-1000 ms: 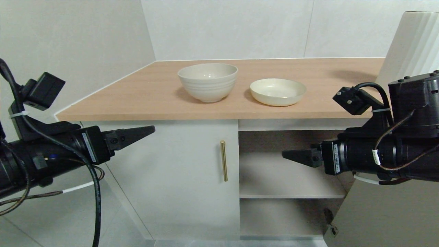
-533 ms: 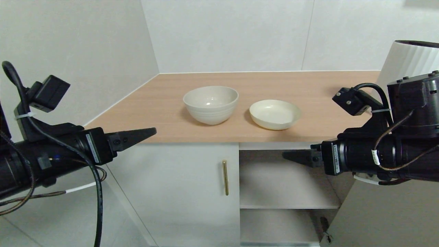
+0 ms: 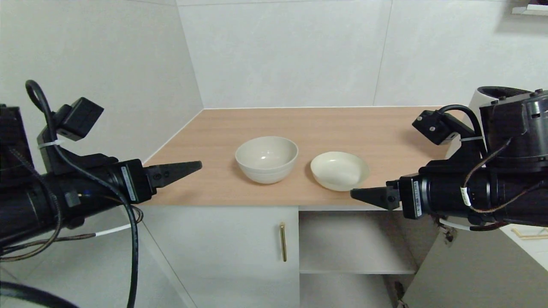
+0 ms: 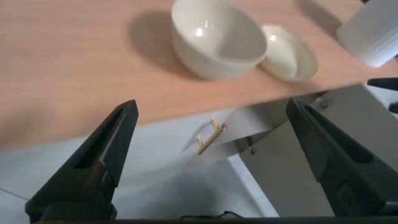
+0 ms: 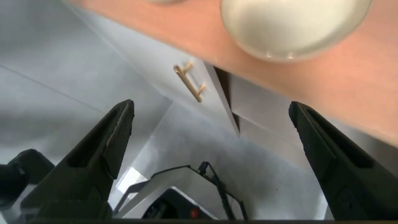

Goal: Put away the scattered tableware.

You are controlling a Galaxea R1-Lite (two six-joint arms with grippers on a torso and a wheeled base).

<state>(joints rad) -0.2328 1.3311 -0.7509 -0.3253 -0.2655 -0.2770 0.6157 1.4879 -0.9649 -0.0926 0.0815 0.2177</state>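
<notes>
A deep cream bowl (image 3: 266, 159) and a shallow cream dish (image 3: 339, 170) sit side by side on the wooden countertop (image 3: 312, 128), near its front edge. My left gripper (image 3: 193, 165) hovers over the counter's left front corner, well to the left of the bowl. The left wrist view shows this gripper (image 4: 211, 112) open and empty, with the bowl (image 4: 217, 37) and dish (image 4: 289, 53) ahead of it. My right gripper (image 3: 356, 195) is at the counter's front edge, just below and in front of the dish. It (image 5: 211, 109) is open, and the dish (image 5: 292, 25) lies beyond its fingers.
Below the counter the left cabinet door is shut and has a gold handle (image 3: 282, 241). The right compartment is open and shows a bare shelf (image 3: 355, 252), with its door (image 3: 471, 273) swung out on the right. A white ribbed container (image 3: 488, 94) stands at the counter's right end.
The camera has risen, so the whole picture has slid down. Both grippers have stayed at about the same height. The bowl and dish have kept their places.
</notes>
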